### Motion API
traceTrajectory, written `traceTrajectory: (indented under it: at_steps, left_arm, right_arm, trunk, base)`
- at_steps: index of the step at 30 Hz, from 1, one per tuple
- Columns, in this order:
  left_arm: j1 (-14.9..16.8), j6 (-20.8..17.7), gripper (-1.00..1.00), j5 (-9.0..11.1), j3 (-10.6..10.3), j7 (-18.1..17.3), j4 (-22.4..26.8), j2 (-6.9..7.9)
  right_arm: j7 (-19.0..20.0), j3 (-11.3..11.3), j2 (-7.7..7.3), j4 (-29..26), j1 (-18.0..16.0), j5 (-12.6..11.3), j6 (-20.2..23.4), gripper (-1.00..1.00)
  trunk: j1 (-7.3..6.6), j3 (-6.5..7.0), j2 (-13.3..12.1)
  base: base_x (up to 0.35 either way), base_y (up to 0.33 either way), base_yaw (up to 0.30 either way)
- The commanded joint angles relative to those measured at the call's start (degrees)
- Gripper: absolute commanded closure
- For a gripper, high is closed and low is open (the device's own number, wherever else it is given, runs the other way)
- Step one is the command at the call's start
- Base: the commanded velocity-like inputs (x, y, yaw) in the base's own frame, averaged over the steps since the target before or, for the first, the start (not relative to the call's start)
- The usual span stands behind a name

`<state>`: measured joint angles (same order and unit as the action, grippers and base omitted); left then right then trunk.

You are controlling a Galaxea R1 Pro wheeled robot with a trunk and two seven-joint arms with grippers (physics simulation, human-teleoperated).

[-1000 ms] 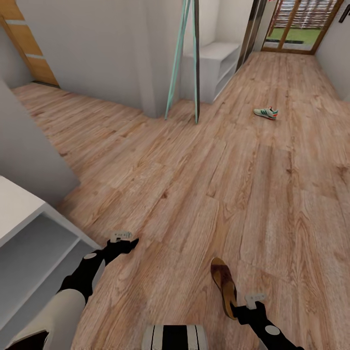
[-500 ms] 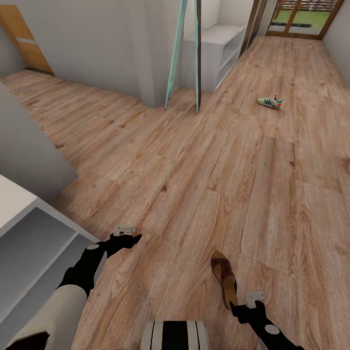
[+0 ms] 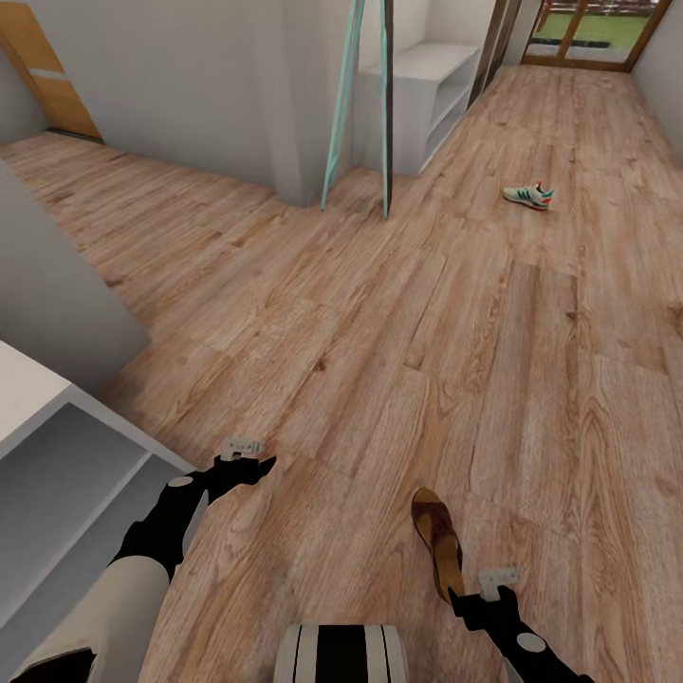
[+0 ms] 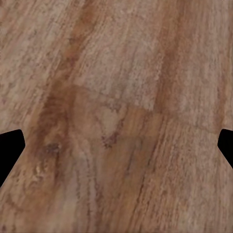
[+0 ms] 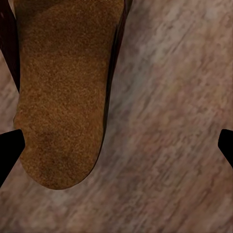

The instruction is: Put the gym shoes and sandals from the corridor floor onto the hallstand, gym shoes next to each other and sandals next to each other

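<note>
The sandal (image 3: 437, 548) was seen lying lengthwise just ahead of the right gripper (image 3: 471, 599), jaws apart, heel end nearest; the left gripper (image 3: 249, 463), also apart, was farther.

Your head view looks forward and down along the floor (image 3: 379, 360). Both wrist views face straight down, close to it; the right one shares the sandal (image 5: 63, 92) with the head view (image 3: 438, 545).

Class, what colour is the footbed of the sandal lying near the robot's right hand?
Tan-brown footbed, with a dark brown edge; clearest in the right wrist view.
</note>
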<state>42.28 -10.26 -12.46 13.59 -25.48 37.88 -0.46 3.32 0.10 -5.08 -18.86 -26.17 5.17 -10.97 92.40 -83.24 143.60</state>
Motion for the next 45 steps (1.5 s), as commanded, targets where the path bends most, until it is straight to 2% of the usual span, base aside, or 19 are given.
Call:
traceTrajectory:
  at_steps: [1,28,37,45]
  left_arm:
    - [-0.02,-0.37,-1.00,-0.22,0.30,-0.45,0.22,-0.04]
    - [-0.30,-0.41,-1.00,-0.19,0.30,-0.45,1.19,-0.06]
    - [-0.33,-0.46,-1.00,-0.12,0.30,-0.45,1.54,-0.12]
    - [-0.35,-0.39,-1.00,-0.11,0.30,-0.45,1.58,-0.13]
  right_arm:
    - [0.02,-0.01,-0.02,0.01,-0.02,0.54,-0.17,-1.00]
    - [0.02,-0.01,-0.11,-0.12,-0.02,0.54,-0.19,-1.00]
    - [0.02,-0.01,-0.11,-0.12,-0.02,0.54,-0.19,-1.00]
    - [0.02,-0.01,-0.11,-0.06,-0.02,0.54,-2.05,-1.00]
  trunk:
    - [-0.01,-0.05,0.01]
    - [-0.01,-0.42,0.01]
    - [0.22,-2.67,0.13]
    - [0.22,-2.91,0.13]
  base:
    - [0.000,0.000,0.034]
    - [0.000,0.000,0.056]
    - [0.000,0.000,0.223]
    - [0.000,0.000,0.205]
